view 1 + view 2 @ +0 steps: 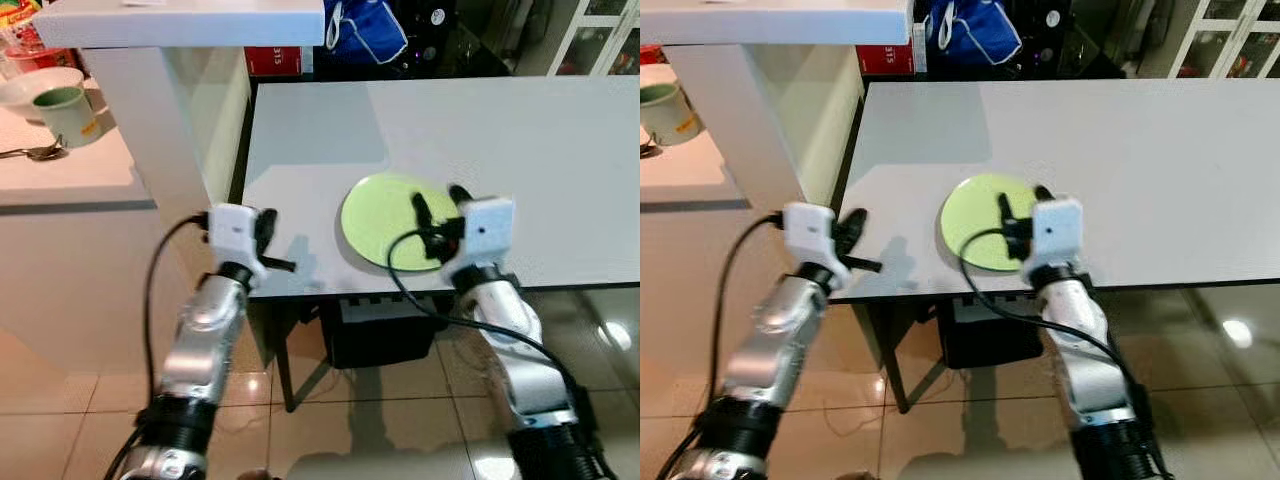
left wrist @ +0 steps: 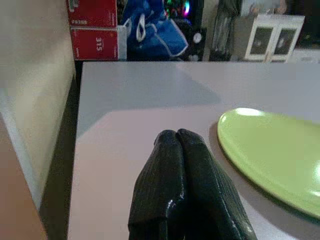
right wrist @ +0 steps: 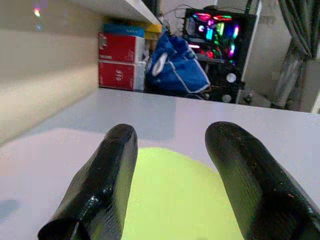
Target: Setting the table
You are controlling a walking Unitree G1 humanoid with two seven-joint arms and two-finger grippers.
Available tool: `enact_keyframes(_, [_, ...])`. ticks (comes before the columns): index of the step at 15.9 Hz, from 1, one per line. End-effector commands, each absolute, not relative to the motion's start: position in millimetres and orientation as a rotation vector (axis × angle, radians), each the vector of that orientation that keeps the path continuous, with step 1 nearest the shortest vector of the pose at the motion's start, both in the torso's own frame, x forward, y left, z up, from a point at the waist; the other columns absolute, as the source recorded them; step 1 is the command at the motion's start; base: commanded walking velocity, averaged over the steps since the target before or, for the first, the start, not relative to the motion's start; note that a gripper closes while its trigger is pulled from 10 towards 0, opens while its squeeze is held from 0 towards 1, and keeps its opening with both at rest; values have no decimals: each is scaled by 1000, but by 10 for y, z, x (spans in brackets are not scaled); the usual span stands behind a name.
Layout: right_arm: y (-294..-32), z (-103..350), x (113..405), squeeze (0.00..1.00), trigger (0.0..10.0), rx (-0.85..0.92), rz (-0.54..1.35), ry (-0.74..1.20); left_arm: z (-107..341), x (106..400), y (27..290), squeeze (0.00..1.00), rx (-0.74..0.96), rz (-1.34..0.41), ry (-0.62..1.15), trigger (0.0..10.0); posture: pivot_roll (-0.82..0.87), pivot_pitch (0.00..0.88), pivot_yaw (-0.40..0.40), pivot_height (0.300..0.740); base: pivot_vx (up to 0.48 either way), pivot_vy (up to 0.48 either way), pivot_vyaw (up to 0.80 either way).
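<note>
You've got a big white counter (image 1: 500,140) over tan floor tiles (image 1: 390,400), blue bag (image 3: 177,65) behind it. The green plate (image 1: 385,215) lies right under your right tool (image 1: 436,212), spread wide, holding nothing. Left tool (image 2: 177,145) sits pinched closed beside the plate, empty.

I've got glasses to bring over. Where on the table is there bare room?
The table is bare behind the green plate and to its right. The near edge is crowded: the right gripper, jaws open, over the plate, and the left gripper, shut, at the corner.
</note>
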State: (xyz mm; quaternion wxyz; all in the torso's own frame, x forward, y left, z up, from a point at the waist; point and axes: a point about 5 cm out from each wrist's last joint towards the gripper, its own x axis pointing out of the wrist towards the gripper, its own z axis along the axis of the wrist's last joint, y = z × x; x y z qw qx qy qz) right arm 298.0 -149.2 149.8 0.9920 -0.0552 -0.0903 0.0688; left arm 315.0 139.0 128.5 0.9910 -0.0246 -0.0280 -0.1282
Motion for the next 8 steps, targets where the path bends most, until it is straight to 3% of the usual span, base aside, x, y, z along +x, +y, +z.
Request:
enact_keyframes(1, [-1644,1429,2991,0,10000,-136,101,-161,1321,3117,1545,0,-66,-243,-61,10000,90,0,-1,740,0,0,0])
enact_keyframes(4, [-1835,1345,3023,0,10000,-155,46,-122,1350,3101,1750,0,-76,-189,-65,10000,98,0,-16,740,0,0,0])
enact_keyframes(8, [-1873,1281,3091,0,10000,-150,17,-102,1234,3055,1715,0,-138,-175,-5,10000,95,0,-25,740,0,0,0])
